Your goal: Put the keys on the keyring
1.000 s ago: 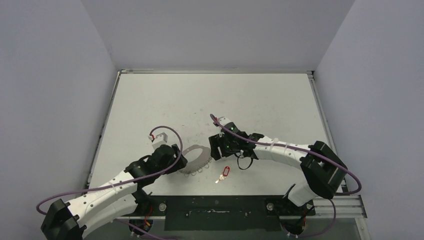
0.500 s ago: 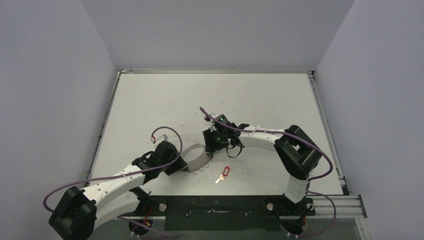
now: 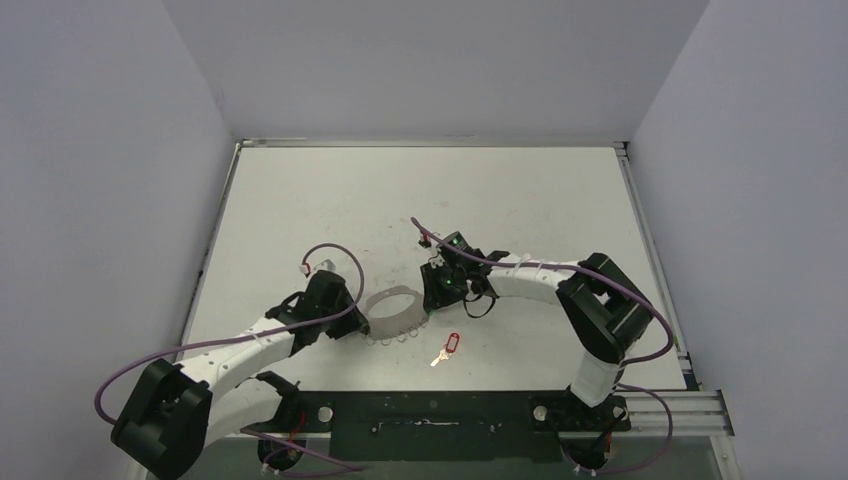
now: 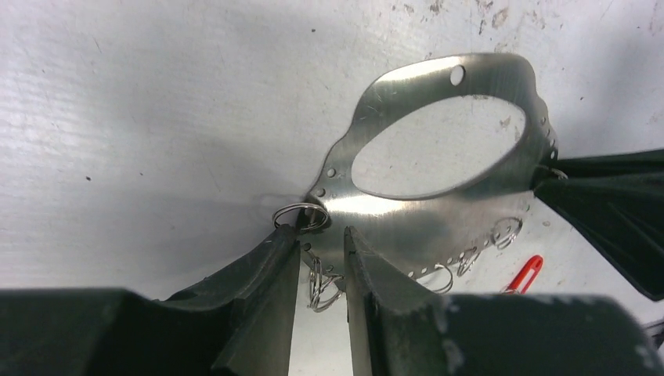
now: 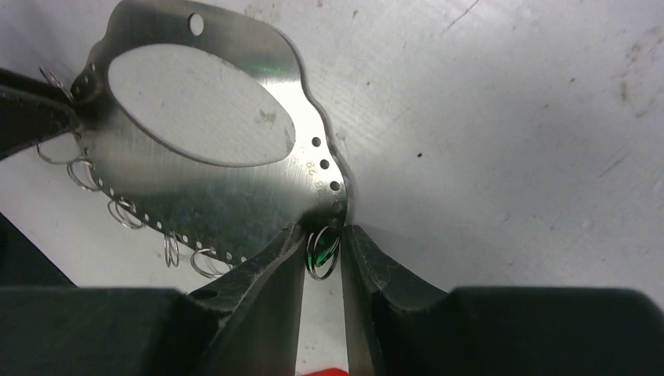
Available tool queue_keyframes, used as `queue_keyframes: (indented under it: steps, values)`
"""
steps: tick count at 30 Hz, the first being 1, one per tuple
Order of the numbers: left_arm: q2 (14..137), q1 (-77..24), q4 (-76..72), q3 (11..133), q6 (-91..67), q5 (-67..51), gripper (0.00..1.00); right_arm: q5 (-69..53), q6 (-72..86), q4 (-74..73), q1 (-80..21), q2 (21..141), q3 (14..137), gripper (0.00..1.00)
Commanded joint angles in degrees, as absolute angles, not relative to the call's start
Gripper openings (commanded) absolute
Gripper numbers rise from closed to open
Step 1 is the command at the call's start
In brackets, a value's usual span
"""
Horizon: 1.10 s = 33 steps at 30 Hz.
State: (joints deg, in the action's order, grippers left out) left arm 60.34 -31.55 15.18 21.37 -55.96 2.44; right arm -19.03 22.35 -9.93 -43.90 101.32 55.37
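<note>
The keyring (image 3: 385, 328) is a shiny metal plate with an oval hole and several small split rings hanging from holes along its near edge. It lies on the white table between both arms. My left gripper (image 3: 357, 322) is closing on its left end (image 4: 407, 219), fingers (image 4: 276, 258) either side of the edge and a split ring (image 4: 327, 286). My right gripper (image 3: 430, 300) is part open around the right end (image 5: 227, 196), a small ring (image 5: 322, 252) between its fingers. One key with a red tag (image 3: 449, 346) lies loose just in front of the plate, its red tag (image 4: 530, 272) showing in the left wrist view.
Grey walls enclose the table (image 3: 500, 200) on three sides. The arm bases and a dark rail (image 3: 430, 412) run along the near edge. The right arm's purple cable (image 3: 520, 262) loops over its forearm.
Both grippers have narrowed from wide open onto the plate's two ends. Both grippers have come down a little, staying in nearly the same places over the table. The red-tagged key has not moved.
</note>
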Motion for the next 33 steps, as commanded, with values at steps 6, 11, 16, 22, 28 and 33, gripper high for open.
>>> queue_keyframes:
  steps: [6,11,16,22,28,33]
  values:
    - [66.69,-28.97,11.59,27.48,-45.48,4.11,0.2,-24.04,24.18,-11.84,-44.87,95.19,48.97,0.18]
    - [72.15,-28.76,8.56,31.29,-41.36,3.22,0.19,-24.61,26.08,-11.45,-46.5,91.99,45.96,0.19]
    - [80.12,-28.48,5.86,35.94,-38.82,0.57,0.18,-25.53,29.78,-7.74,-47.26,88.94,42.58,0.21]
    - [89.22,-28.39,5.4,43.62,-35.45,-2.16,0.17,-25.73,32.09,-5.06,-48.26,87.42,41.22,0.22]
    - [95.45,-28.39,3.35,49.52,-33.66,-3.16,0.16,-26.54,33.13,-2.52,-49.65,87.66,42.1,0.24]
    - [95.93,-28.48,0.81,51.92,-30.89,-3.19,0.18,-27.22,33.52,-1.12,-50.01,86.6,42.8,0.35]
